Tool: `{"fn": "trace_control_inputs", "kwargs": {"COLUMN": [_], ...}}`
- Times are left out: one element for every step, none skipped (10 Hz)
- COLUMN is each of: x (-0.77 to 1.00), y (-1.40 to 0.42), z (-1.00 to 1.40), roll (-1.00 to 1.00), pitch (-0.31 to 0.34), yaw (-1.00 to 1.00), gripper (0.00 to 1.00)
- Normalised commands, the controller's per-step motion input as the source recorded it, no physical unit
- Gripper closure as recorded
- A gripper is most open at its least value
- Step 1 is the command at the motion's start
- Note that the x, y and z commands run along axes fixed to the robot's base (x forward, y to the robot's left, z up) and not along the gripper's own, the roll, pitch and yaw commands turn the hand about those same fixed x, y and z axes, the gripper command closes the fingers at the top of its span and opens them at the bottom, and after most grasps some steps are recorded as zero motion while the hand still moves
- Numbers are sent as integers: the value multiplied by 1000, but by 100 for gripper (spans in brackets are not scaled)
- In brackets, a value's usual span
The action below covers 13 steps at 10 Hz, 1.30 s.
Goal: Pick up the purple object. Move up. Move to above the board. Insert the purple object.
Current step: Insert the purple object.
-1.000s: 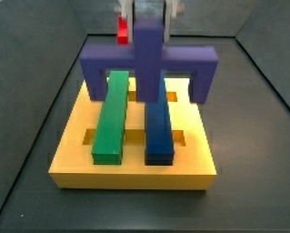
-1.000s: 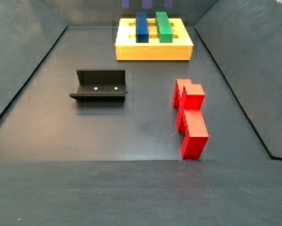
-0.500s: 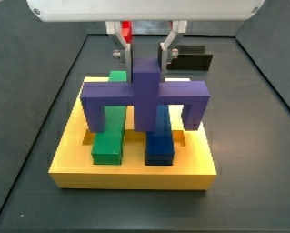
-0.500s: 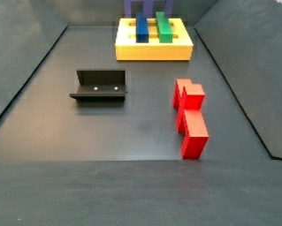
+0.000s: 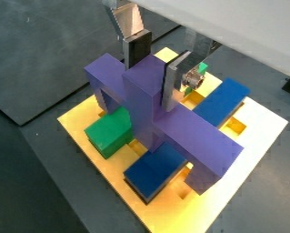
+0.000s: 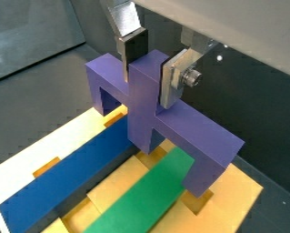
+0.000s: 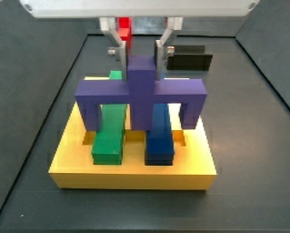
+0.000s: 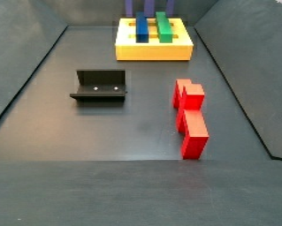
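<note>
Yellow board [image 7: 135, 173] sits at the far end of the floor in a side view [image 8: 154, 51], carrying a green bar [image 7: 108, 136] and a blue bar [image 7: 159, 138] laid side by side. Straddling both bars is the purple object [image 7: 142, 91]: its crosspiece runs across them and its legs reach down at the board's outer edges, in both wrist views [image 5: 159, 114] [image 6: 159, 114].

The legs are not yet seated in their slots; they still hang above the openings. The gripper [image 7: 140, 41] hangs directly above the board, its silver fingers [image 5: 135, 45] flanking the raised middle of the purple piece. They look pressed against it, so I judge it still grasped, though the contact is not plain.

Away from the board stand the fixture [image 8: 101, 86] and red blocks [image 8: 190, 115], well apart from the work.

Picking, lifting and carrying over look done. What seems left is lowering the legs into the slots and letting go.
</note>
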Motion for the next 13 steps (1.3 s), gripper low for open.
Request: {"fn": "trace_control_inputs", "kwargs": {"x": [-291, -66, 111, 240, 174, 0, -17, -54, 0, 0, 0, 0, 0], "y": [0, -34, -83, -83, -23, 0, 0, 0, 0, -63, -91, -54, -83], "z": [0, 0, -129, -243, -209, -194, -186, -154, -146, -194, -211, -209, -223], "roll": [70, 0, 4, 10, 36, 87, 109, 113, 90, 29, 0, 6, 0], "pitch": [0, 0, 0, 0, 0, 0, 4, 6, 0, 0, 0, 0, 0], "yaw": [0, 0, 0, 0, 0, 0, 0, 0, 0, 14, 66, 29, 17], "gripper": [100, 100, 100, 100, 100, 100, 100, 100, 100, 100, 100, 100, 100]}}
